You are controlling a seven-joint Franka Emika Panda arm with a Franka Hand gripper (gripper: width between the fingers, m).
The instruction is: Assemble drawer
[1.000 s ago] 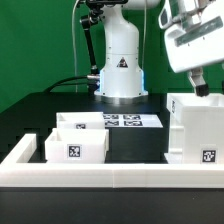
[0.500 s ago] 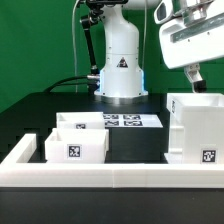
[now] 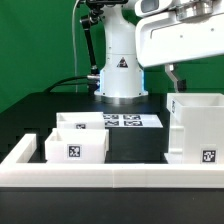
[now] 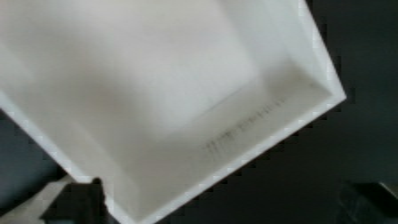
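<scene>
The large white cube-like housing [image 3: 195, 125] stands on the black table at the exterior view's right, open side up, with a tag low on its front. Two small white trays sit at the left: the front one [image 3: 75, 148] shows a tag, and the other [image 3: 78, 121] is right behind it. My gripper [image 3: 177, 84] hangs above the housing's left rim, apart from it, open and empty. In the wrist view the housing's hollow inside [image 4: 169, 90] fills the picture, with two dark fingertips [image 4: 68, 200] at the edge.
A long low white border wall [image 3: 110, 176] runs along the table's front and left side. The marker board [image 3: 122, 121] lies flat behind the trays. The arm's white base [image 3: 120, 65] stands at the back centre, with a cable to its left.
My gripper has moved toward the exterior view's left, and it looks larger in the picture. The housing and trays have not moved.
</scene>
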